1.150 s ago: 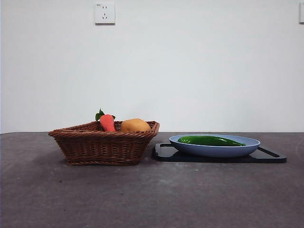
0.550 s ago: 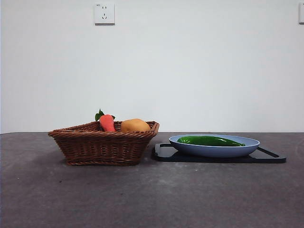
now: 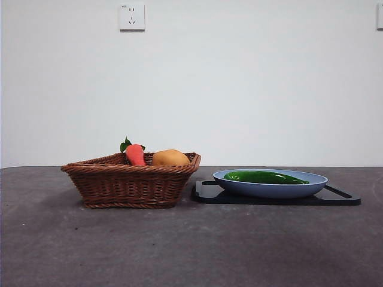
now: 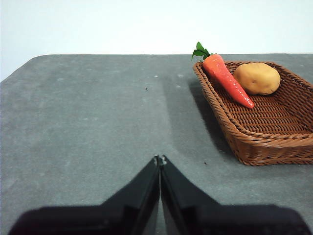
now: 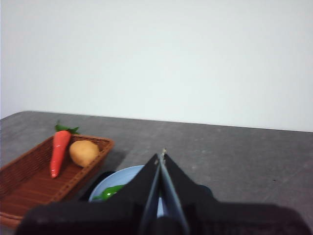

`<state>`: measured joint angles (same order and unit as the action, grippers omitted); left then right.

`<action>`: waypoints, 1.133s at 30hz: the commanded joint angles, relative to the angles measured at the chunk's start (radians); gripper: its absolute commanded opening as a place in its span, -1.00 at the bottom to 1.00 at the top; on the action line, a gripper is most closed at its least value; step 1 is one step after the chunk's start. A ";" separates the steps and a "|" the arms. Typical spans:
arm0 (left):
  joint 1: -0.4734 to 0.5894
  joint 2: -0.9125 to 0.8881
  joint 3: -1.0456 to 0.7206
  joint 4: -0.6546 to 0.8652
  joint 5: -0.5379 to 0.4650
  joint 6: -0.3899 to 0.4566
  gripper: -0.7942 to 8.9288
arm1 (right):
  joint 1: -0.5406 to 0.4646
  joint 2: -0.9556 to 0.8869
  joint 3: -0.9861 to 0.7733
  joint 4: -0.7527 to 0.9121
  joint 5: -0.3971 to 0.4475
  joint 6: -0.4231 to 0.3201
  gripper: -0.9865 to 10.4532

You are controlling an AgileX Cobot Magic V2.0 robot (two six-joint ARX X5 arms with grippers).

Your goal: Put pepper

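Observation:
The long dark-green pepper [image 3: 266,177] lies in the blue plate [image 3: 270,189], which sits on a black tray [image 3: 341,196] at the right in the front view. In the right wrist view a bit of the pepper [image 5: 111,192] shows on the plate [image 5: 120,180], mostly hidden behind my right gripper [image 5: 162,155], which is shut, empty and held above them. My left gripper [image 4: 160,159] is shut and empty over bare table, apart from the basket [image 4: 254,142]. Neither gripper shows in the front view.
A brown wicker basket [image 3: 128,182] stands left of the tray and holds a red-orange carrot [image 3: 135,154] and a rounded orange-yellow potato [image 3: 170,158]. A wall with a socket [image 3: 131,17] stands behind the grey table [image 3: 191,245].

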<state>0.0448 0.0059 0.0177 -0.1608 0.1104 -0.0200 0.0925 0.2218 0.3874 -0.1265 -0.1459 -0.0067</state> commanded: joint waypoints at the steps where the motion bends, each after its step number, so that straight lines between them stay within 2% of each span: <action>1: 0.003 -0.004 -0.010 0.011 -0.002 -0.006 -0.82 | 0.000 -0.059 -0.097 0.048 0.032 0.023 -0.82; 7: 0.003 -0.004 -0.010 0.011 -0.002 -0.006 -0.82 | 0.000 -0.157 -0.241 0.052 0.103 0.050 -0.82; 12: 0.002 -0.004 -0.010 0.011 -0.002 -0.006 -0.82 | 0.000 -0.200 -0.324 0.051 0.103 0.067 -0.82; 15: 0.002 -0.004 -0.010 0.011 -0.002 -0.006 -0.82 | 0.000 -0.223 -0.361 0.051 0.103 0.104 -0.82; 24: 0.002 -0.004 -0.010 0.011 -0.002 -0.006 -0.82 | 0.000 -0.223 -0.379 -0.053 0.100 0.149 -0.82; 34: 0.003 -0.004 -0.010 0.011 -0.002 -0.006 -0.82 | 0.000 -0.222 -0.379 -0.031 0.101 0.148 -0.82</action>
<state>0.0448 0.0063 0.0177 -0.1604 0.1104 -0.0200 0.0921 0.0032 0.0135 -0.1627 -0.0483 0.1318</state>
